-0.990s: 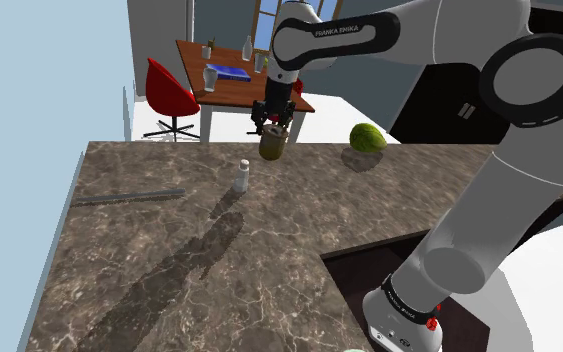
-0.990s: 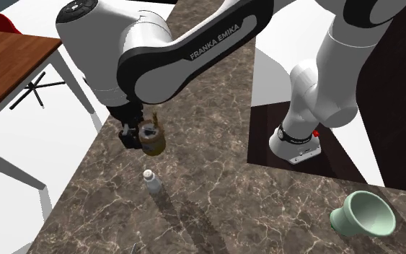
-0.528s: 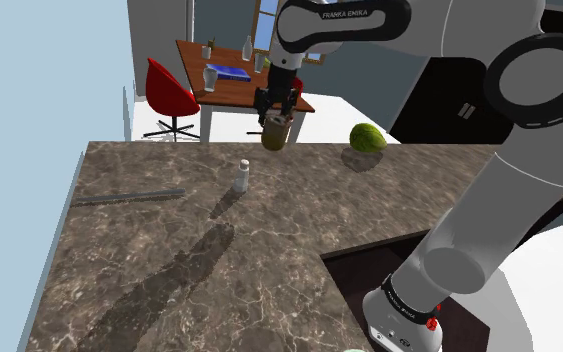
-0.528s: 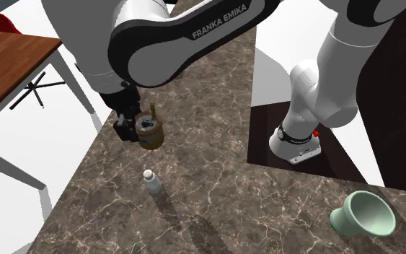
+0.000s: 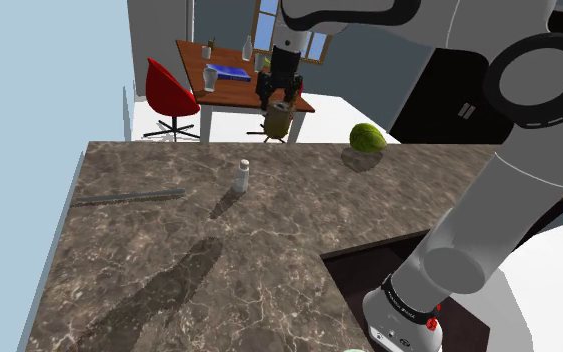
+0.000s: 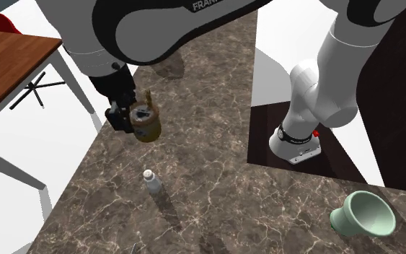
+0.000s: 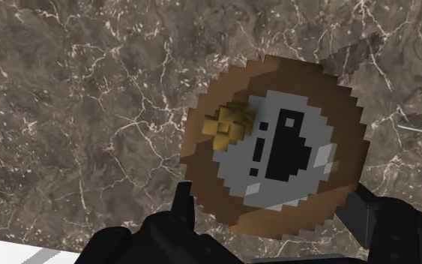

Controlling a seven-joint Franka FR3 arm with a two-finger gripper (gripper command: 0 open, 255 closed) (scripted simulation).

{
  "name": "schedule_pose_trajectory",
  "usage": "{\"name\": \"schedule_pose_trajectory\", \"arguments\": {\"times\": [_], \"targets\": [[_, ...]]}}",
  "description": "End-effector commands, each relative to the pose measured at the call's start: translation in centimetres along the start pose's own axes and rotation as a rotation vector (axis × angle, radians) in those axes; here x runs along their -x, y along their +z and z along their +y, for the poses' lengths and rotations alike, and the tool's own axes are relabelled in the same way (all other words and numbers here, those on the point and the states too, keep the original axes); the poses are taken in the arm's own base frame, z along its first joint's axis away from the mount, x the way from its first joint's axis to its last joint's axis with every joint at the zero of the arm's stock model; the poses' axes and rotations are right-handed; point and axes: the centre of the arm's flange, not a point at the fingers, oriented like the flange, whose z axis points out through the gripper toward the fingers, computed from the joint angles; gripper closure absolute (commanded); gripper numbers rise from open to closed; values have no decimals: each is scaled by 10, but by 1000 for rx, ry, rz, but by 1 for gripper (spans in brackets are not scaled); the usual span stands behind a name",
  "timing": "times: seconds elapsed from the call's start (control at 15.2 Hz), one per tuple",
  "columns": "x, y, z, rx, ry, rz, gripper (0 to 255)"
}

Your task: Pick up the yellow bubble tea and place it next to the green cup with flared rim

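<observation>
Brownish-yellow bubble tea cup (image 6: 148,125) clamped in black two-finger gripper (image 6: 135,120) above dark marble countertop (image 6: 215,180) edge, carry step; next likely needs travel to pale-green flared-rim cup (image 6: 363,214).

Black gripper (image 6: 129,120) clasping yellow-brown bubble tea (image 6: 148,126) between fingers, hanging over dark marbled countertop (image 6: 215,166) near its edge toward view's left. Straw poking up from bubble tea's top. Small white bottle (image 6: 150,182) standing upright on countertop, below bubble tea in view, apart from it. Pale green cup with flared rim (image 6: 363,214) sitting at view's lower right, well apart from both. Wooden table (image 6: 6,61) showing at upper left.
</observation>
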Motion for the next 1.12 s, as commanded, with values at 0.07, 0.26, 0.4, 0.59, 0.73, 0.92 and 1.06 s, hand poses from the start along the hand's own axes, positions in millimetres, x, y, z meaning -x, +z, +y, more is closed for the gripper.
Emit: {"name": "schedule_pose_trajectory", "arguments": {"times": [0.07,0.26,0.4,0.59,0.73,0.92,1.06], "targets": [[13,-9,-6,0,0,0,255],[47,-8,-27,0,0,0,255],[69,-8,-40,0,0,0,255],[103,-7,-61,0,0,0,255],[126,-7,-74,0,0,0,255],[160,-6,-95,0,0,0,255],[182,-5,-108,0,0,0,255]]}}
